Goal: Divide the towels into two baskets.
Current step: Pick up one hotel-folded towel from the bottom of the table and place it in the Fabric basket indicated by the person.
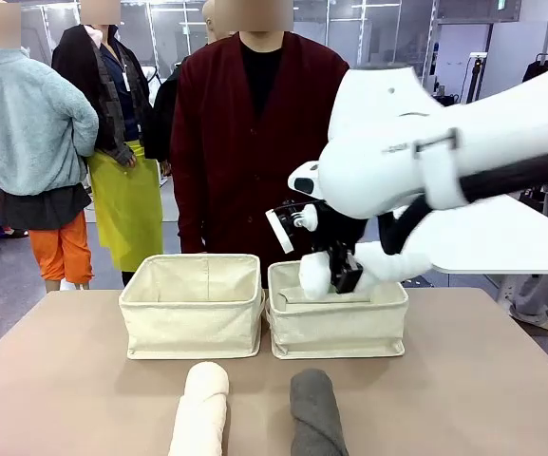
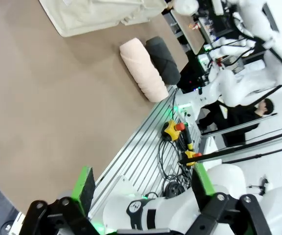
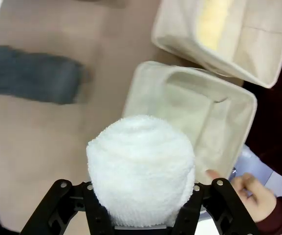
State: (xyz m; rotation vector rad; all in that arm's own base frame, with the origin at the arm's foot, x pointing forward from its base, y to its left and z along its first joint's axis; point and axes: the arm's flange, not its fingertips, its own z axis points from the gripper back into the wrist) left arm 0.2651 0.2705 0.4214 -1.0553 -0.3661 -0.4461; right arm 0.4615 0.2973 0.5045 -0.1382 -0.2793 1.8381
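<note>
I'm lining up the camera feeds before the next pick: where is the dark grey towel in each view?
Front view: dark grey towel at the bottom edge, right of centre, on the table.
Left wrist view: dark grey towel upper middle, beside the cream towel.
Right wrist view: dark grey towel upper left.
Shared landmark: the cream baskets, close by in every view.

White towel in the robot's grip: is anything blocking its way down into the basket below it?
Nothing visible does. The right end effector grips the white towel above the open basket, whose inside looks empty. A person's hand sits just outside its rim, not over the opening.
</note>
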